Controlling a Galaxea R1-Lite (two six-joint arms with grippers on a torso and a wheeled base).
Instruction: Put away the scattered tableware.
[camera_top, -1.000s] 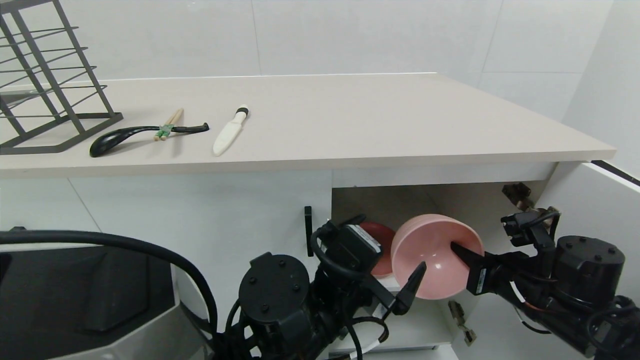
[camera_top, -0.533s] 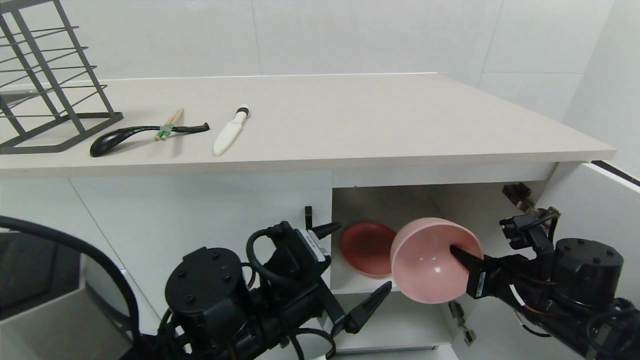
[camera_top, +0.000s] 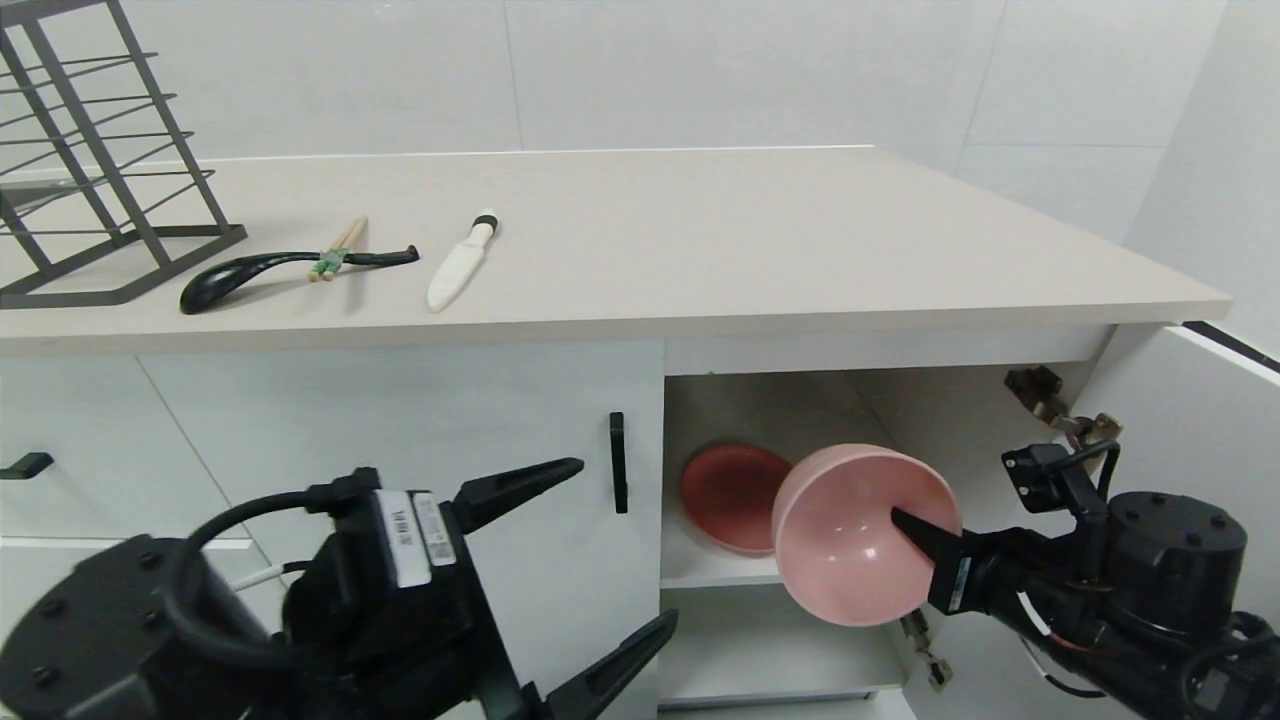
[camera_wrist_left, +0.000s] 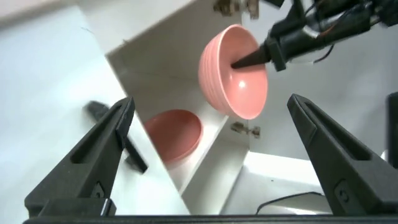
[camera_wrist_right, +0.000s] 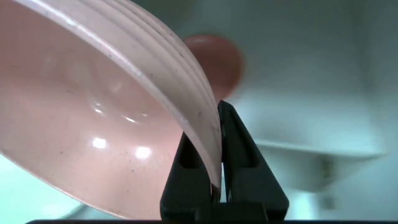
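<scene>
Your right hand is pinching the rim of a pink bowl, with one finger inside the bowl and the other on its outer wall. The bowl is pale pink and glossy, with shallow ridged bands round the outside below the rim. It is tipped up on edge, and its hollow faces you. It hangs at the mouth of the open cupboard.

Beyond the bowl, a darker red dish lies on the cupboard's shelf.

Your left hand is spread wide and holds nothing. It is well apart from the bowl, in front of the closed door with the black handle.

Above both hands, on the desk, lie a black ladle, a pair of chopsticks resting across the ladle's handle, and a white knife. A dark wire rack stands beside them.
</scene>
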